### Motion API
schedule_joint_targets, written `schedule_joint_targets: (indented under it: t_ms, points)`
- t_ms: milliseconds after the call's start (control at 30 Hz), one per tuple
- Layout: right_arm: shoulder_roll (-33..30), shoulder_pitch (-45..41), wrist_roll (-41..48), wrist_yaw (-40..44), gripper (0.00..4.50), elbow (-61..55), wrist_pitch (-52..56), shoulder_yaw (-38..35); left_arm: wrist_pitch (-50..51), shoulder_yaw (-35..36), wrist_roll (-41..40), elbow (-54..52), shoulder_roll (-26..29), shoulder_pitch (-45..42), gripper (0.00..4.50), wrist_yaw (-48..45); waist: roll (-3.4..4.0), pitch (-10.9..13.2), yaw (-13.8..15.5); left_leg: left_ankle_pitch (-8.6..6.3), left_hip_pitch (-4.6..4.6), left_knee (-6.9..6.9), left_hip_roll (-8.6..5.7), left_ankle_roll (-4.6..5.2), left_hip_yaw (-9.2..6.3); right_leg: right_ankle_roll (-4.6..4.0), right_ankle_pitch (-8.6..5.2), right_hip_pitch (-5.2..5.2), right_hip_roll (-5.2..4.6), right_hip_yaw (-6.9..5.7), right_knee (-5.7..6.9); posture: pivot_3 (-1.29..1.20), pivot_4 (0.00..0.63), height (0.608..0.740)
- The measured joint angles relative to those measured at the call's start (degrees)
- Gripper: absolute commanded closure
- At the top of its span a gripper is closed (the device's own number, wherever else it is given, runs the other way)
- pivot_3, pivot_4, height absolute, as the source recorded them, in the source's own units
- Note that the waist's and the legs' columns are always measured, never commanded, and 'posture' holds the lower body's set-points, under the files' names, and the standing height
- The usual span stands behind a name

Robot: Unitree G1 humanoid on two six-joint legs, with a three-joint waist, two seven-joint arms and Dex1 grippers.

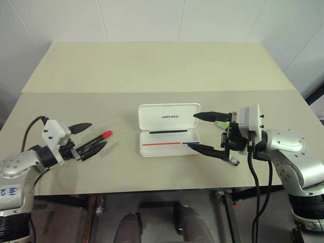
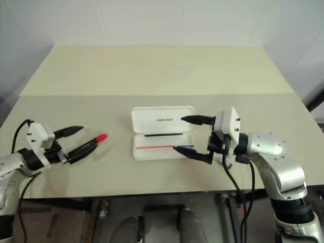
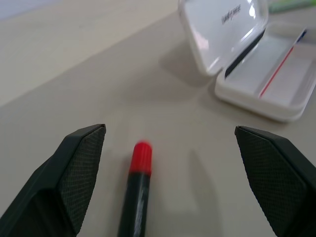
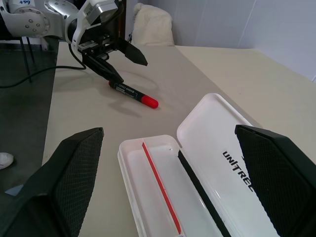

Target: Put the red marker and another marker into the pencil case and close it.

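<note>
The red marker (image 1: pixel 101 137), black-barrelled with a red cap, lies on the table with its cap toward the pencil case. My left gripper (image 1: pixel 97 135) is open, and its fingers straddle the marker's barrel (image 3: pixel 134 192) without closing on it. The white pencil case (image 1: pixel 169 143) lies open in the middle, lid (image 1: pixel 169 116) folded back, and a red stripe shows inside it (image 4: pixel 160 190). Open too, my right gripper (image 1: pixel 193 131) sits at the case's right end, holding nothing. The green highlighter (image 1: pixel 222 123) lies just behind it, partly hidden.
A small grey metallic stub (image 1: pixel 234 161) lies near the front edge under my right wrist. The beige table (image 1: pixel 152 71) stretches bare behind the case, with a seam across it. Its front edge (image 1: pixel 152 191) runs close below both grippers.
</note>
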Motion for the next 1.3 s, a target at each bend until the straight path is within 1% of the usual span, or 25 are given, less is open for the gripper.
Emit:
schedule_joint_targets:
  t_ms: [100,200,333,500,767,867,933,967,1000,1067,1200,1300]
  points:
    - [0.0,0.0,0.0,-0.1,0.0,-0.2,0.1,0.0,-1.9,-0.2,1.0,3.5,1.4,-0.2,0.04,-0.8,0.0,0.0,0.0,-0.03,-0.01,0.0,0.05,-0.04,0.02,-0.02,-0.01,-0.02,0.03,0.0,0.0,0.0,0.15,0.74]
    - [0.1,0.0,0.0,-0.6,0.0,-0.8,0.5,0.0,-2.3,-1.2,2.3,6.1,1.6,-1.2,0.04,-0.5,0.0,0.0,0.1,-0.03,-0.01,0.0,0.06,-0.05,0.03,-0.02,-0.01,-0.02,0.03,0.0,0.0,0.0,0.15,0.74]
    - [0.5,-0.1,0.1,-1.4,0.0,-1.1,1.1,0.0,-1.9,-4.1,4.3,8.7,1.6,-2.7,0.04,0.3,0.0,0.0,0.2,-0.04,-0.01,-0.01,0.08,-0.07,0.06,-0.02,-0.01,-0.04,0.04,0.01,0.01,0.0,0.15,0.74]
    - [0.6,-0.5,0.1,-2.1,0.0,-1.4,1.2,0.0,-1.6,-8.1,7.4,14.5,1.2,-6.5,0.04,2.3,0.0,0.0,0.2,-0.05,-0.03,0.0,0.1,-0.08,0.07,-0.01,-0.01,-0.09,0.09,0.01,0.09,0.0,0.15,0.74]
    - [0.7,-0.7,0.3,-3.4,0.0,-3.1,1.7,-0.1,-0.4,-10.9,8.9,19.0,0.3,-11.0,0.04,4.6,0.06,0.0,0.5,0.01,0.07,0.07,0.13,-0.02,0.06,-0.09,0.02,-0.07,0.15,0.02,0.28,0.0,0.15,0.74]
    - [0.7,-0.7,0.3,-3.9,0.0,-3.4,2.1,-0.1,1.3,-11.5,8.9,19.0,0.3,-11.5,0.68,4.7,0.11,-0.1,0.4,0.02,0.21,0.09,0.13,-0.01,0.06,-0.14,0.07,0.09,0.15,0.03,0.24,0.0,0.15,0.74]
    - [0.7,-0.7,0.3,-4.1,0.0,-3.4,2.1,-0.1,2.4,-12.1,8.9,18.4,0.3,-11.6,1.24,4.4,0.13,-0.1,0.4,-0.02,0.25,0.08,0.13,-0.09,0.06,-0.17,0.11,0.15,0.15,0.02,0.17,0.0,0.15,0.74]
    - [0.7,-0.7,0.3,-4.2,0.0,-3.4,2.2,-0.1,3.0,-12.3,8.9,18.0,0.4,-11.6,1.62,4.3,0.14,-0.1,0.4,-0.02,0.24,0.07,0.13,-0.08,0.06,-0.19,0.15,0.16,0.16,0.02,0.14,0.0,0.15,0.74]
    - [0.7,-0.7,0.3,-4.3,0.0,-3.5,2.2,-0.1,3.5,-12.5,8.9,17.6,0.4,-11.6,1.89,4.1,0.14,-0.1,0.4,-0.02,0.24,0.07,0.13,-0.09,0.06,-0.21,0.2,0.16,0.17,0.02,0.1,0.0,0.15,0.74]
    - [0.7,-0.6,0.3,-4.6,0.0,-3.5,2.2,-0.1,4.2,-12.8,8.9,17.0,0.6,-11.6,2.63,3.6,0.14,-0.1,0.3,-0.01,0.23,0.07,0.15,-0.09,0.04,-0.24,0.3,0.16,0.21,0.03,0.03,0.0,0.15,0.74]
    - [0.7,-0.6,0.3,-4.9,0.0,-3.5,2.2,-0.1,5.5,-12.6,8.8,16.0,1.2,-11.3,3.87,3.5,0.15,-0.1,0.1,-0.01,0.23,0.05,0.21,-0.09,0.01,-0.28,0.37,0.16,0.34,0.09,-0.04,0.0,0.15,0.74]
    - [0.7,-0.6,0.3,-5.0,0.0,-3.5,2.2,-0.1,6.3,-12.4,8.8,14.5,1.3,-10.6,3.91,3.6,0.15,-0.1,0.1,0.0,0.19,0.01,0.27,-0.08,0.0,-0.31,0.35,0.12,0.4,0.09,-0.09,0.0,0.15,0.74]
